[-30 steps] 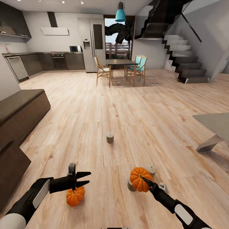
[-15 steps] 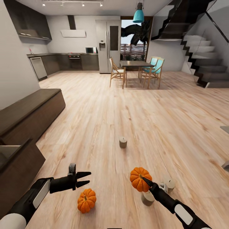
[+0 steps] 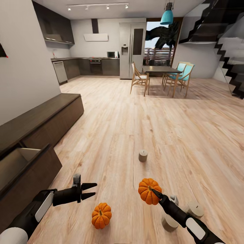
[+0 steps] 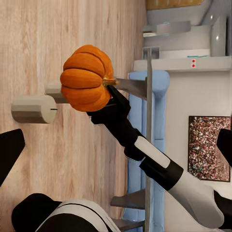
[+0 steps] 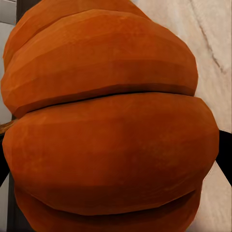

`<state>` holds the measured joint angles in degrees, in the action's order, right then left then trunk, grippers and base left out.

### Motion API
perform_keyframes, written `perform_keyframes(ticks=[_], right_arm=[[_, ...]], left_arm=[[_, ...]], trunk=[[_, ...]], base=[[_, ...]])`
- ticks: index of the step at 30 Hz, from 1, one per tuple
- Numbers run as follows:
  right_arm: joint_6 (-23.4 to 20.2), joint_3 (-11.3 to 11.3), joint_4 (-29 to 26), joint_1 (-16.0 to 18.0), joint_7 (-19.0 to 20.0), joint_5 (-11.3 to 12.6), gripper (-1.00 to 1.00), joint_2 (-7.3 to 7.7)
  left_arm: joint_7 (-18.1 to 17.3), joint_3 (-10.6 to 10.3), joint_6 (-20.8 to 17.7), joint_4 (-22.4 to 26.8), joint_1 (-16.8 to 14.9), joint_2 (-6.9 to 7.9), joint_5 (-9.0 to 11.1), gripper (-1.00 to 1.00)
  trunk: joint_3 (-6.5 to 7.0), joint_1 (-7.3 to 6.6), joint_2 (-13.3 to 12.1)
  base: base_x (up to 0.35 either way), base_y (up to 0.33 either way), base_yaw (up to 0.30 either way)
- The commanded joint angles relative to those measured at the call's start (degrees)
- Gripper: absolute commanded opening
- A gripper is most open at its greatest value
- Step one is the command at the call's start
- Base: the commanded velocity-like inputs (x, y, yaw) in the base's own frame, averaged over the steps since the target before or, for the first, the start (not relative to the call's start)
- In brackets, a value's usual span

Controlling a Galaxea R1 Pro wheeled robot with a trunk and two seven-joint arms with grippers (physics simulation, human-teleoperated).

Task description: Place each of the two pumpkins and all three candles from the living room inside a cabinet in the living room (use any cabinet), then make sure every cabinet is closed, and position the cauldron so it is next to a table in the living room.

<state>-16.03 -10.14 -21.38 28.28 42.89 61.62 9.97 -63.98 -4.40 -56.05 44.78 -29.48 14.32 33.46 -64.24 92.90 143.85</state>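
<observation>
The right gripper (image 3: pixel 153 193) is closed on a pumpkin (image 3: pixel 148 191), holding it up off the wood floor (image 3: pixel 142 122) in front of the robot; in the left wrist view the same held pumpkin (image 4: pixel 86 77) sits at the tip of the dark right arm, and in the right wrist view its orange ribs (image 5: pixel 108 121) press close against the lens. The left gripper (image 3: pixel 90 190) hangs empty, its two black fingers (image 3: pixel 88 185) a little apart with nothing between them. A second pumpkin (image 3: pixel 101 215) lies on the floor between the two arms, below the left gripper. Three candles stand on the floor: one (image 3: pixel 143 156) farther ahead toward the middle of the room, and two near the right arm, one (image 3: pixel 168 223) partly hidden by the forearm and another (image 3: pixel 195 208) just beyond it. At the left, the long dark cabinet (image 3: pixel 47 118) runs along the wall, and its nearest drawer (image 3: pixel 20 162) stands pulled out, showing a pale interior. Farther back are a dining table with chairs (image 3: pixel 162 73), a kitchen (image 3: pixel 84 64) and a staircase (image 3: pixel 230 54).
</observation>
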Motion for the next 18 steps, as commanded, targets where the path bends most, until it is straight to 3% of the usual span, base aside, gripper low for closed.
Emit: perform_keyframes(ticks=[1,7,18], right_arm=[[-0.49,-0.14,-0.08,0.02,0.05,0.79,-1.0,0.05],[-0.49,-0.14,-0.13,0.02,0.17,0.79,-1.0,0.11],[-0.49,-0.14,-0.12,0.02,0.18,0.79,-1.0,0.09]], left_arm=[[-0.09,-0.17,-0.29,-0.04,-0.05,0.06,0.2,1.0],[-0.09,-0.17,-0.29,-0.04,-0.05,0.09,0.2,1.0],[-0.09,-0.17,-0.31,-0.04,-0.05,0.13,0.29,1.0]], trunk=[[-0.04,-0.01,0.02],[-0.04,-0.01,0.02],[-0.04,-0.01,0.02]], base=[[0.12,0.08,0.273],[0.121,0.073,0.231],[0.021,0.003,0.018]])
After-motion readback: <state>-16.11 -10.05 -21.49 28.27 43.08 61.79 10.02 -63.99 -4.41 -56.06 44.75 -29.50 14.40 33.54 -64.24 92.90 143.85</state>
